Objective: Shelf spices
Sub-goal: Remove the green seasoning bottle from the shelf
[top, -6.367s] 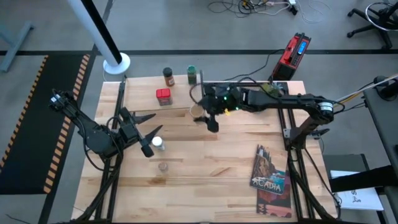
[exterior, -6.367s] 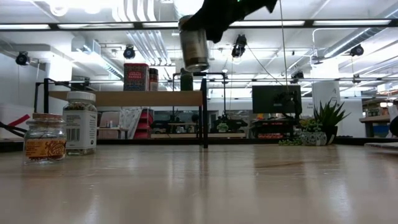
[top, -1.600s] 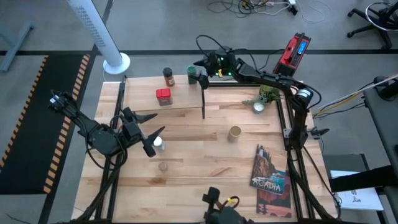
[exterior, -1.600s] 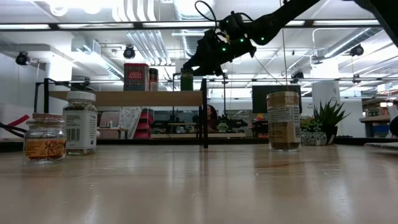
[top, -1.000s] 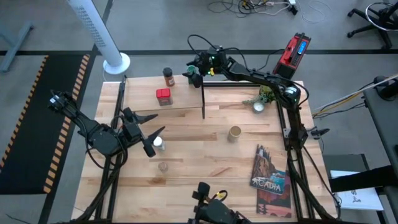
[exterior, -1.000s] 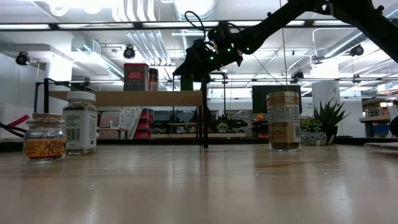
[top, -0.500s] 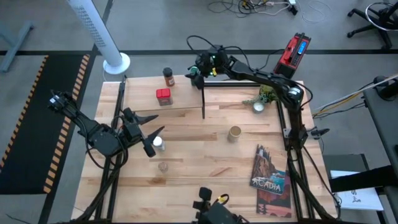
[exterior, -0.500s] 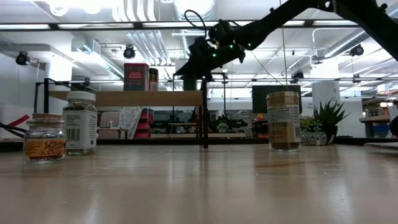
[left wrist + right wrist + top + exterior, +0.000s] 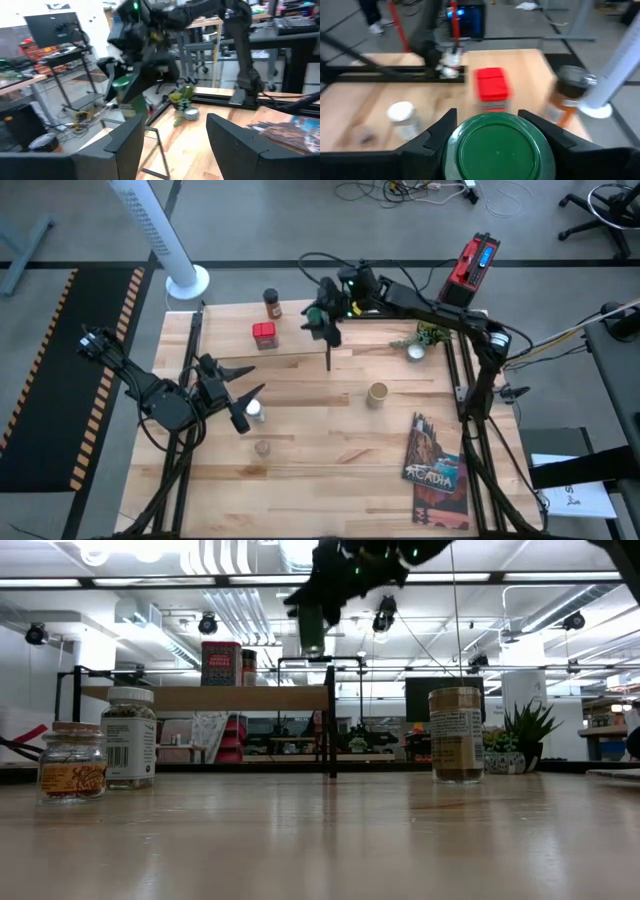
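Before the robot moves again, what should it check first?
1. Right gripper shut on the green-lidded jar: ok.
2. Jar lifted clear above the shelf: ok.
3. Red tin and brown jar standing on the shelf, out of the way: ok.
4. Left gripper open and waiting beside the white-capped jar: ok.
5. Tan canister on the shelf: not ok, it stands on the table.
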`<state>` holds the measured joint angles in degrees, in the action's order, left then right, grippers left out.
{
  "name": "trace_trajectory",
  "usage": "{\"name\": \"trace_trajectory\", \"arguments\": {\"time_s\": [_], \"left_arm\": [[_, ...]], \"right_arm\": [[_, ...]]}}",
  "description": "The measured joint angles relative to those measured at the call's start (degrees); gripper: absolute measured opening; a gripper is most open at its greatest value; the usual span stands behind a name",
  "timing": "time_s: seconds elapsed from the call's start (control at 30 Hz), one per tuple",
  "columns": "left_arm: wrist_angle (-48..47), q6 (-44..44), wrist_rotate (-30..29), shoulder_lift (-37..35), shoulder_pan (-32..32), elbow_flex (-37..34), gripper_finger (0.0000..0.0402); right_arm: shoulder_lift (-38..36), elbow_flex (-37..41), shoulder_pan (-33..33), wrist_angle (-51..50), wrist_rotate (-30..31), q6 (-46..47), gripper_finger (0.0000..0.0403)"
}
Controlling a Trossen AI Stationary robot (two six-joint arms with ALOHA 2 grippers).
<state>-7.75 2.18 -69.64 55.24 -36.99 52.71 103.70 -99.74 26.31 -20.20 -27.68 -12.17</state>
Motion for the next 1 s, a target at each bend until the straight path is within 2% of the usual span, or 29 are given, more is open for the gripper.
{"name": "trace_trajectory", "arguments": {"time_s": [0.2,0.47,0.57,0.7,0.83,1.0], "left_arm": [[-0.15,0.45,1.65,0.02,-0.02,0.0,0.0203],[0.02,0.95,1.72,0.02,-0.02,0.0,0.0203],[0.02,1.39,1.74,0.02,-0.02,0.0,0.0203],[-0.05,1.84,1.99,0.01,-0.02,0.0,0.0204],[-0.03,2.42,4.18,0.02,-0.02,0.0,0.0204],[0.06,1.96,4.21,0.02,-0.02,0.0,0.0204]], "right_arm": [[-5.14,1.19,-5.31,-10.53,0.3,-3.24,0.0171],[-13.77,9.92,-15.28,-9.81,0.7,-2.37,0.0171],[-16.67,15.31,-19.47,-4.52,1.92,-0.3,0.0171],[-19.89,23.65,-24.57,3.6,8.86,1.59,0.0171],[-22.5,32.81,-27.58,13.69,13.21,6.47,0.0171],[-25.12,43.94,-30.34,23.44,18.89,11.6,0.0171]]}}
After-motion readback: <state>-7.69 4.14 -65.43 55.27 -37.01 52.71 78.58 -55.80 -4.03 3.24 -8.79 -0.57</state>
